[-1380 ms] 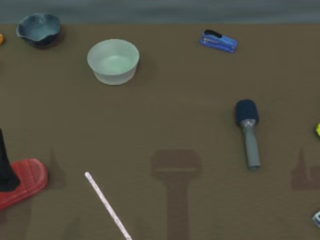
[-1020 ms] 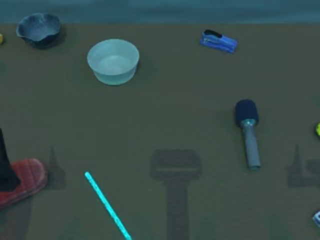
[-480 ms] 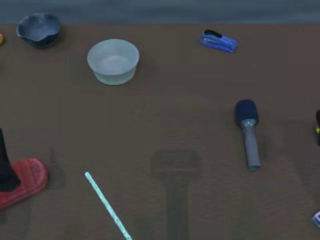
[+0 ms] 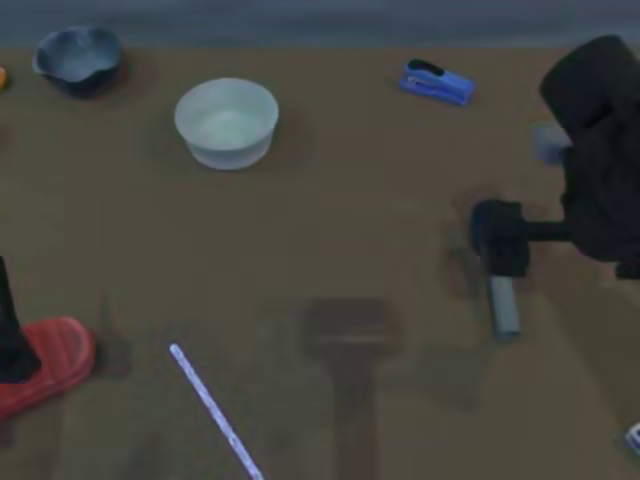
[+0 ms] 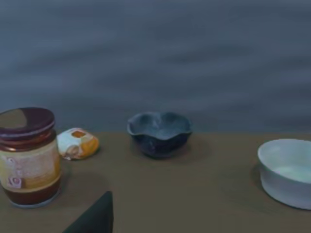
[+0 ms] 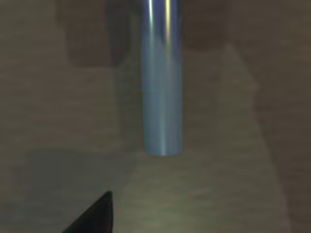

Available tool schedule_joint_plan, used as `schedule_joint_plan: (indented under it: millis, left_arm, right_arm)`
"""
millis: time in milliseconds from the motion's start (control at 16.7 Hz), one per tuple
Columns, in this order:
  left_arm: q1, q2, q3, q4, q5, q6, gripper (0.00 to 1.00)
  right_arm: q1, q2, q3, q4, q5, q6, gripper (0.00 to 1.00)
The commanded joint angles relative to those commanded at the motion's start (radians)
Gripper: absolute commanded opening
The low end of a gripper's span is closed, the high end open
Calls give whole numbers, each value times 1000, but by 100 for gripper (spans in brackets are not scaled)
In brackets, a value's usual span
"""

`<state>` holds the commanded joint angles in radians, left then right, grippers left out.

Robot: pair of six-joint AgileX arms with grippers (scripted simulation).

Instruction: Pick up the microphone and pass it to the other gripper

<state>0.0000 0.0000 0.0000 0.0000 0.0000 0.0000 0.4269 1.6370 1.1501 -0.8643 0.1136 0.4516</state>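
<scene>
the microphone (image 4: pixel 497 262) lies on the desk (image 4: pixel 360 200) near its right edge, head toward the far edge. the right gripper (image 4: pixel 506 240) sits over its neck; i cannot tell its finger state. clamping that close to the foam head risks a tilting hold. the left gripper (image 4: pixel 10 340) waits at the left edge.

The microphone (image 4: pixel 497 270) lies on the table (image 4: pixel 350 200) right of centre, with the right gripper (image 4: pixel 505 243) over its upper handle and the stapler (image 4: pixel 437 83) behind it. The pale bowl (image 4: pixel 226 122) and the wavy-rimmed bowl (image 4: pixel 78 58) sit at the back left. The slipper (image 4: pixel 45 362) lies at the front left under the left gripper (image 4: pixel 12 330), and the stick (image 4: pixel 214 410) lies to its right.
</scene>
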Motion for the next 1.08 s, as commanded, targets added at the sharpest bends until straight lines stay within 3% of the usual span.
schedule_joint_plan:
  millis: [300, 660, 900, 1080]
  left_arm:
    - [0, 0, 0, 0, 0, 0, 100]
    - [0, 0, 0, 0, 0, 0, 100]
    - [0, 0, 0, 0, 0, 0, 100]
    - [0, 0, 0, 0, 0, 0, 100]
  right_arm:
    - [72, 243, 205, -127, 16, 76, 100]
    - [85, 283, 245, -148, 18, 90, 100]
    - [78, 302, 220, -107, 18, 84, 100]
    - [68, 362, 164, 16, 18, 74, 100]
